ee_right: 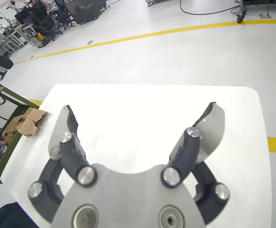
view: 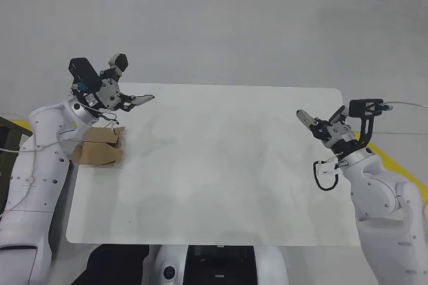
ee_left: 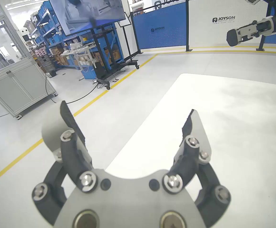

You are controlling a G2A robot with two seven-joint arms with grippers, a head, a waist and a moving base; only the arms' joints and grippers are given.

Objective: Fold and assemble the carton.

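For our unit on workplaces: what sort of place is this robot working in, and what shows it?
Probably a factory or robotics test hall: yellow lines painted on the floor, blue racks stocked with boxes, and a large screen.

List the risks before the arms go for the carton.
1. The carton lies at the table edge, seemingly overhanging it; a nudge may tip it off.
2. It sits close beside the left arm, nearer the robot than the open left gripper: likely an awkward reach.
3. The open right gripper is far across the table; it may not reach.
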